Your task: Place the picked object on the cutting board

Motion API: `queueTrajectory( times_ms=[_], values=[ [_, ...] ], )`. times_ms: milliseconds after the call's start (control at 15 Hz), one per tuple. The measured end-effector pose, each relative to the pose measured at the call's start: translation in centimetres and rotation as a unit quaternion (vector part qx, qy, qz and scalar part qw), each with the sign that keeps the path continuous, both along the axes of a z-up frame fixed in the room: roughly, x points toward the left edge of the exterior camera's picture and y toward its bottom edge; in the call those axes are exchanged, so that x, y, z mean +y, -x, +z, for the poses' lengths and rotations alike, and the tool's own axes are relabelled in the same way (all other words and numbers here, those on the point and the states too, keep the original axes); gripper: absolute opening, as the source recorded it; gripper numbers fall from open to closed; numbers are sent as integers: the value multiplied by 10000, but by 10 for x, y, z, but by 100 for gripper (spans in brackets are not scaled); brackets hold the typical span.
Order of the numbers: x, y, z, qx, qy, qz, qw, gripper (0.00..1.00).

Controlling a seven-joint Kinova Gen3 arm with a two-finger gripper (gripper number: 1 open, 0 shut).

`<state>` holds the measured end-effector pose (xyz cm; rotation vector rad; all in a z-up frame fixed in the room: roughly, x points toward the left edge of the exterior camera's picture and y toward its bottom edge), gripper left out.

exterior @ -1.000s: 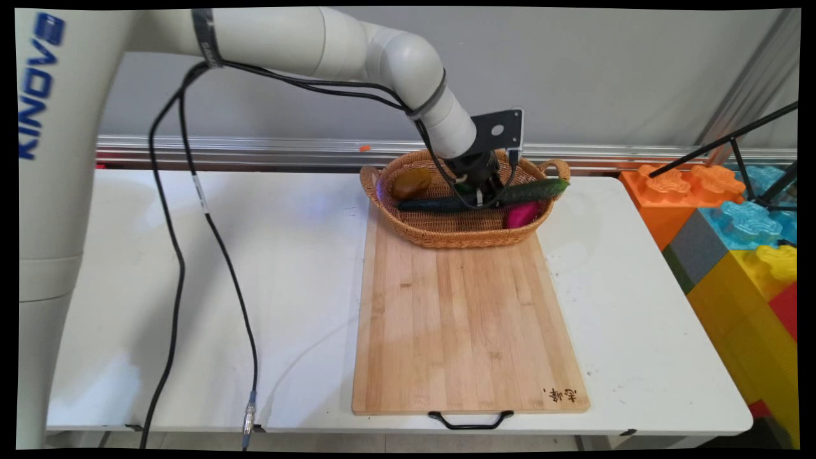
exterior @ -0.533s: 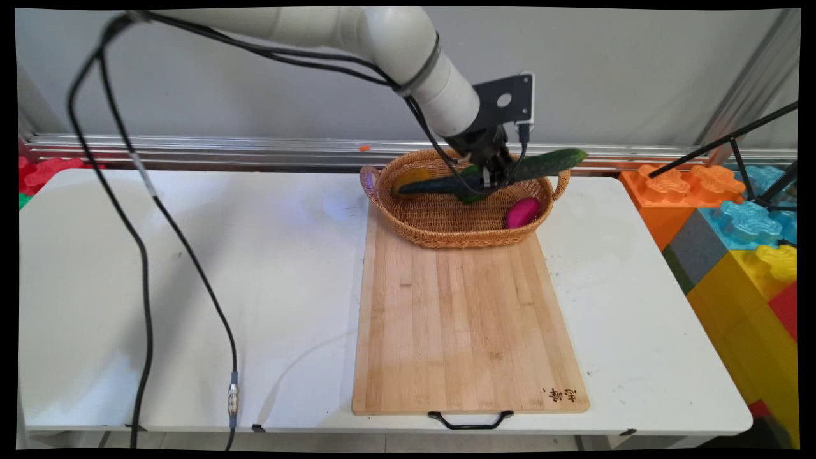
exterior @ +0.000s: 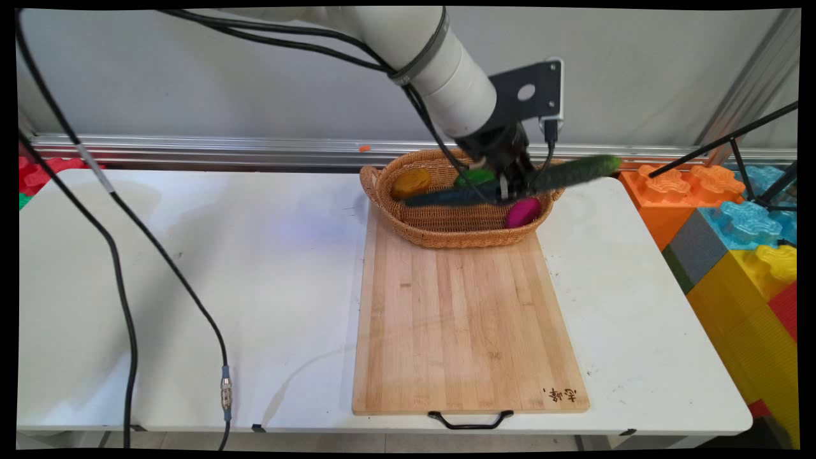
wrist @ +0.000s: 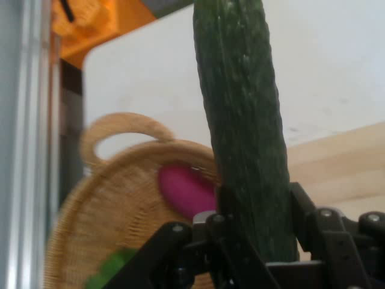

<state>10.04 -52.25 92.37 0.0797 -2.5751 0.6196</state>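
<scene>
Nearest the camera, a wooden board [exterior: 468, 325] lies lengthwise on the white surface [exterior: 191, 287], its black handle [exterior: 470, 421] at the near edge and its top bare. At the board's far end stands a wicker basket [exterior: 446, 233], resting partly on the board. Inside the basket lie a magenta piece [exterior: 523, 212] toward the right, a yellow-brown piece [exterior: 411, 182] toward the left and a bright green piece [exterior: 475, 176] near the middle.

Above the basket, the gripper [exterior: 510, 185] pinches a long dark cucumber [exterior: 510, 186] near its middle. The hand view shows the two fingers [wrist: 225, 205] pressed against the cucumber's flanks. The cucumber hangs nearly level and clear of the basket floor, tilted slightly, its right end higher and reaching past the basket's right rim toward the coloured blocks [exterior: 733, 210]. Its left end hangs low over the basket's inside.

Judging from this, a long piece held at one spot can swing or slip, so a firm, steady grip seems wise. The low left end and the overhanging right end both appear close to the rim and handles, so clearance there looks like the chief thing to watch.

Behind the basket run a metal rail [exterior: 223, 150] and the grey wall [exterior: 255, 83].
</scene>
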Motion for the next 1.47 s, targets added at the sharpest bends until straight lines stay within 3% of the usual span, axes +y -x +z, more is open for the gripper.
queueTrajectory(
  times_ms=[333, 933, 1267, 1333, 1467],
  values=[
    [32, -2, -27, -206, -534, 101, 9983, 0],
    [26, -21, -113, -661, -721, 106, 9952, 0],
    [28, -26, -141, -728, -849, 82, 9937, 0],
    [29, -26, -144, -724, -872, 72, 9935, 100],
    [32, -24, -148, -702, -925, 41, 9932, 100]
  ],
)
